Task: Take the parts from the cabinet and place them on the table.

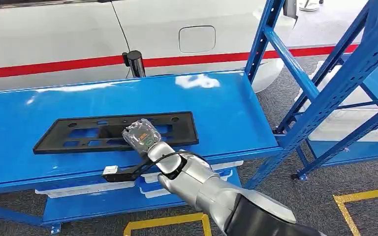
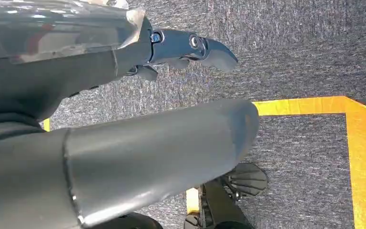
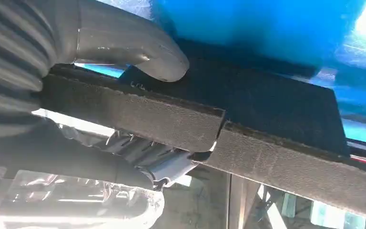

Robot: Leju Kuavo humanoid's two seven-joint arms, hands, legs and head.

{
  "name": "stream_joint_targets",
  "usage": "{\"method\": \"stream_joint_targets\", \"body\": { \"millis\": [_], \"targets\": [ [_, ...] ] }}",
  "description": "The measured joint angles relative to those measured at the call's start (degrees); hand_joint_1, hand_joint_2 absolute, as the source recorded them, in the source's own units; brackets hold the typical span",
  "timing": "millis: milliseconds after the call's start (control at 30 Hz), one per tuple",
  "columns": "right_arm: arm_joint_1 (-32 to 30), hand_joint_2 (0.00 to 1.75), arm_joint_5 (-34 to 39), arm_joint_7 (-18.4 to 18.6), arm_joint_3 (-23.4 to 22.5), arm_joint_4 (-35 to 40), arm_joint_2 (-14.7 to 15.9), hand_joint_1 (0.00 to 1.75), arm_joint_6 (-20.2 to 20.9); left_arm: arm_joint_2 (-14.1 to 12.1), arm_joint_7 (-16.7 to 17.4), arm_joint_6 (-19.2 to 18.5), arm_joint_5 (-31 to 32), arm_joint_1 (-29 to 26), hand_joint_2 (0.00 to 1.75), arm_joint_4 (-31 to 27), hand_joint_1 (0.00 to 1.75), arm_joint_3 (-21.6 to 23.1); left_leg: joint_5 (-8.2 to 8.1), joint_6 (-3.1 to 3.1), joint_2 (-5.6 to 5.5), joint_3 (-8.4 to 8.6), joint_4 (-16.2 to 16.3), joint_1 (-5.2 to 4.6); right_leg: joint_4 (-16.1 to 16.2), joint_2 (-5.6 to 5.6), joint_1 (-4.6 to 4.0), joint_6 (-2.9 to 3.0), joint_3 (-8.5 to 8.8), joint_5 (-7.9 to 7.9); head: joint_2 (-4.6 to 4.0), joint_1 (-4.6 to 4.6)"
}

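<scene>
Glossy blue metal counter [image 1: 226, 108], glare patches near its far edge; a lower blue shelf [image 1: 93, 204] beneath carries pale trays. Behind it a white vehicle body [image 1: 54, 29] with a red stripe and a fuel-flap outline. To the right, blue perforated-steel racking [image 1: 325, 93] with diagonal braces. Floor: grey speckled carpet [image 1: 285, 172] marked with yellow tape [image 1: 354, 201] in right-angled outlines.

The part [image 1: 93, 132], a long flat black panel, matte and grainy, with rectangular cut-outs and small round holes, lies on the counter with its near long edge close to the counter's front edge. Right hand [image 1: 141, 135], wrapped in crinkled clear plastic, clasps that near edge at mid-length: in the right wrist view the thick grey thumb [image 3: 157, 62] presses on the underside, darker fingers [image 3: 124, 167] on top (rim looks rough-textured, almost felt-like).

Left hand [image 2: 190, 50] hangs over the carpet, dark fingers extended, grasping nothing.
</scene>
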State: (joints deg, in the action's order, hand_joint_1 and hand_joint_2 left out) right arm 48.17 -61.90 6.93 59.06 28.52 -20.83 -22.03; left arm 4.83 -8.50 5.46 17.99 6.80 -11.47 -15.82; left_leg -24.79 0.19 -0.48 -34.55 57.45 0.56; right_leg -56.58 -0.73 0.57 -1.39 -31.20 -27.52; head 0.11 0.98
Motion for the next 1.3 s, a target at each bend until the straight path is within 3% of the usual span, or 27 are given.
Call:
{"method": "stream_joint_targets", "body": {
  "millis": [100,567,667,967,1167,1300],
  "targets": [
    [-0.03,1.75,-0.04,-0.15,0.13,-0.11,0.02,1.75,-0.81,0.00,0.00,0.17,0.09,0.00,0.00,0.00,0.00,-0.02,0.00,0.00,0.00,0.00,0.00,0.00,0.00,0.00,0.00,0.00,0.00,0.00,0.00,0.00],
    [0.10,1.75,-0.02,-4.11,-4.11,-0.31,0.17,1.75,-9.91,0.09,-0.02,1.03,1.09,-0.01,0.00,0.00,0.00,-1.01,0.00,0.00,0.01,-0.03,0.00,0.00,0.00,0.00,0.00,0.00,-0.04,0.01,0.00,0.00],
    [0.36,1.75,-1.47,-4.39,-6.69,0.61,0.44,1.75,-12.09,0.11,-0.02,1.09,1.44,-0.01,0.00,0.00,0.00,-1.01,0.00,0.00,0.01,-0.04,0.00,0.00,0.00,-0.01,0.00,0.00,-0.05,0.01,0.00,0.00],
    [2.15,1.75,-4.70,-5.73,-18.00,8.67,2.49,1.75,-11.93,0.17,-0.35,1.79,2.40,-0.03,0.00,0.00,0.00,-1.05,0.01,0.01,0.00,-0.11,0.01,0.00,-0.01,0.00,0.00,-0.01,-0.08,0.01,0.00,0.00],
    [2.19,1.75,-0.18,-9.57,-23.91,14.28,2.97,1.75,-12.06,0.17,-1.27,1.88,2.25,-0.32,0.00,0.00,0.00,-1.49,0.00,0.00,0.00,-0.16,0.01,0.01,-0.01,0.00,0.00,-0.01,-0.14,0.01,0.00,0.00],
    [1.58,1.75,6.90,-14.99,-27.43,18.35,3.08,1.75,-12.04,0.18,-3.17,1.92,1.79,-0.74,0.00,0.00,0.00,-2.42,0.00,0.00,0.00,-0.21,0.01,0.01,-0.01,0.00,0.00,-0.01,-0.20,0.01,0.00,0.00]
  ]
}}
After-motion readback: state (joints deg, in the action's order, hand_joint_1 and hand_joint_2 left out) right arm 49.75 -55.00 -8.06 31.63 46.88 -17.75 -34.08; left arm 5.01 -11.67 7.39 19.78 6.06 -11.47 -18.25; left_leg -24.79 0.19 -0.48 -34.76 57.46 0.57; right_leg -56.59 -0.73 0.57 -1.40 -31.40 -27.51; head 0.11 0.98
